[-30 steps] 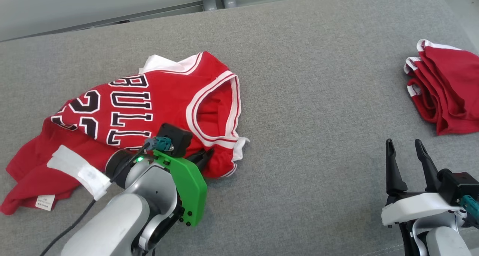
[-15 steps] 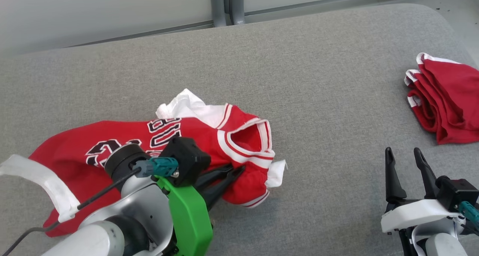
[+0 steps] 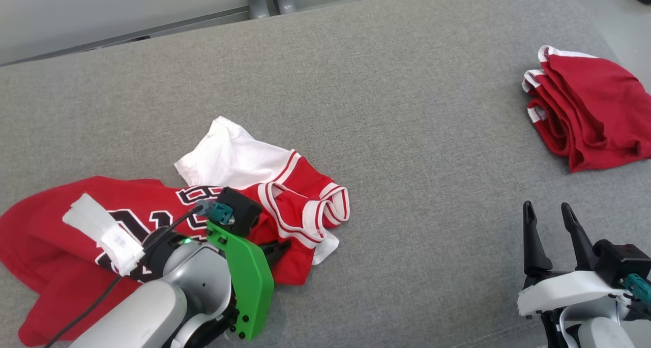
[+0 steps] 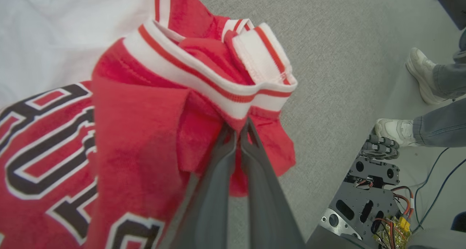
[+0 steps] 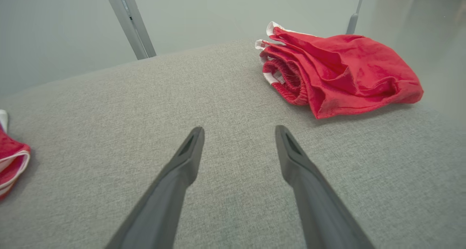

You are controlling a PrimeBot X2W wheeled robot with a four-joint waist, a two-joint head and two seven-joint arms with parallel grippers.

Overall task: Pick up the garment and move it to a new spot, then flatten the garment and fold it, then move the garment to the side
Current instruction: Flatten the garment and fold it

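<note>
My left end effector [image 4: 239, 128] clamps the jersey's [image 3: 51, 226] armhole trim [image 4: 218, 92], cloth trailing leftward; right end effector [image 3: 548, 211], spread, sits well apart.

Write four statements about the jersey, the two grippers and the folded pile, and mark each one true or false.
1. The left gripper is shut on the red jersey next to its striped trim. True.
2. A folded red garment lies on the grey surface, toward the robot's right. True.
3. The right gripper clamps the folded red garment. False: it is open and empty, well apart from that garment.
4. The red jersey lies flat and smooth. False: it is bunched and creased, with a white part sticking out at the top.
</note>
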